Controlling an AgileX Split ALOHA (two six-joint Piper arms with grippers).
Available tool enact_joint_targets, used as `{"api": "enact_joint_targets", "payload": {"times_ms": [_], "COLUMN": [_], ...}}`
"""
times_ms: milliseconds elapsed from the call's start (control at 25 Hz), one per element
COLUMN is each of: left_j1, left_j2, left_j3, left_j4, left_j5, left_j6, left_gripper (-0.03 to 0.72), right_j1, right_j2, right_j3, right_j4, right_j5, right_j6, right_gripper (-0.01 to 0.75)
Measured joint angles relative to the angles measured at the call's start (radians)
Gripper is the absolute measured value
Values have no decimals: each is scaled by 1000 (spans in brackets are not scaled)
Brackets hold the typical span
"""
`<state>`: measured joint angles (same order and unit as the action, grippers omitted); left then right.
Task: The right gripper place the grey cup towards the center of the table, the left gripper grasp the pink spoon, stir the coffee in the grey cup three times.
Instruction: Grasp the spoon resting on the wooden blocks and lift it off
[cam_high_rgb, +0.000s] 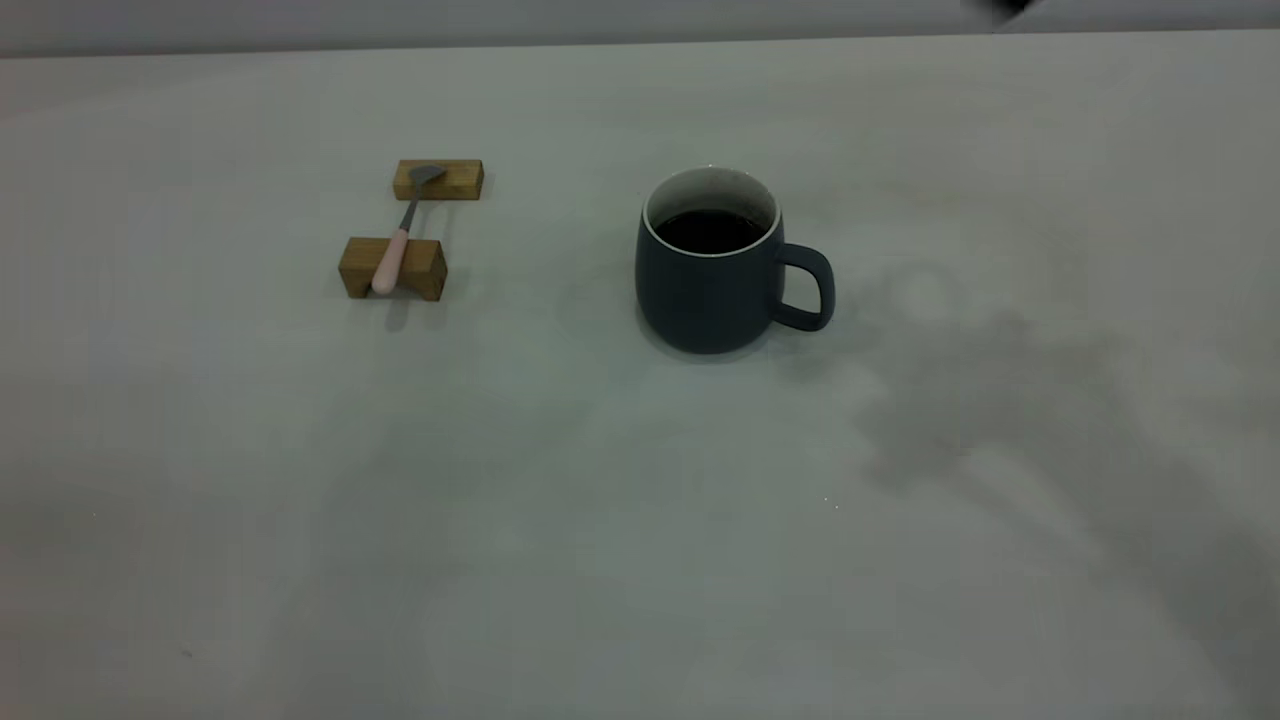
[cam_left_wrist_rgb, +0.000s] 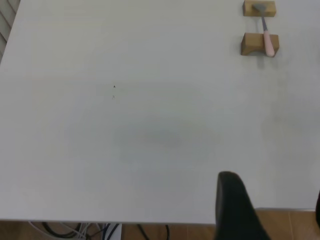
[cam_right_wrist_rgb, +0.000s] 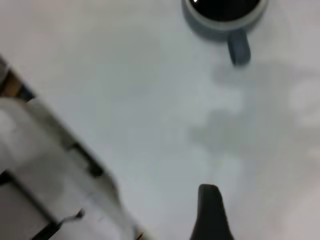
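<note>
I see the grey cup with coffee just right of centre frame on the table, handle pointing right. The pink spoon lies across two wooden blocks in the upper left. One finger of each gripper shows, so I can't tell either grip.

Grey cup upright near the middle of the table, handle toward its right edge, holding dark glossy coffee; pink spoon toward the left edge, laid across two blocks, bowl toward the far edge
</note>
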<state>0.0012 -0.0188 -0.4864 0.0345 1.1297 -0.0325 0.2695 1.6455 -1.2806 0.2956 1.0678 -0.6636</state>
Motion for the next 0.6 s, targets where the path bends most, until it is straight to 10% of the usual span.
{"api": "enact_joint_targets", "payload": {"times_ms": [600], "left_j1": [0], "left_j2": [0], "left_j3": [0], "left_j4": [0], "left_j5": [0], "left_j6": [0], "left_gripper": [461], "right_j1": [-58], "right_j2": [-568], "right_j3": [204], "right_j4": [-178], "right_j5": [161], "right_j6": [307], "right_gripper": [591]}}
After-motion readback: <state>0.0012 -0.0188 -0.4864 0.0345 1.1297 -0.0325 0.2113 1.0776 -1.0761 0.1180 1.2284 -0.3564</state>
